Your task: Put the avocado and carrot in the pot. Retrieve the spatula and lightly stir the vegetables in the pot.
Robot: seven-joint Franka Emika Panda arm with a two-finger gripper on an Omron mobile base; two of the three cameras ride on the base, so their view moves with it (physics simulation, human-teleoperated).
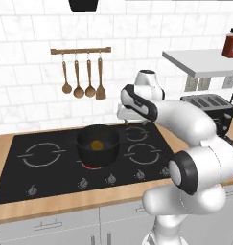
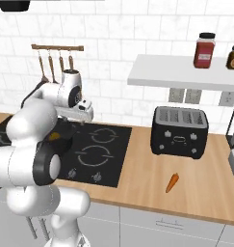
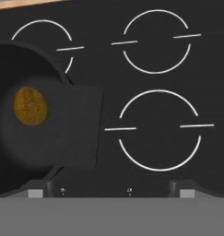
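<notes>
The black pot (image 1: 98,155) stands on the front middle burner of the cooktop. Inside it lies a round yellow-brown avocado piece (image 1: 96,144), also seen from above as the avocado (image 3: 30,106) on the pot's dark floor (image 3: 21,147). My gripper (image 1: 135,120) hovers over the cooktop just right of the pot, open and empty; its fingertips (image 3: 37,191) rise at the bottom of the hand view. The carrot (image 2: 172,182) lies on the wooden counter in front of the toaster, far right of my gripper (image 2: 81,121). The spatula hangs on the wall rail.
A black toaster (image 2: 180,130) sits on the counter right of the cooktop (image 1: 36,177), under a white shelf (image 2: 176,77) holding jars. Brown wooden spoons and a wooden spatula (image 1: 100,86) hang on a wall rail. Red glows under the pot.
</notes>
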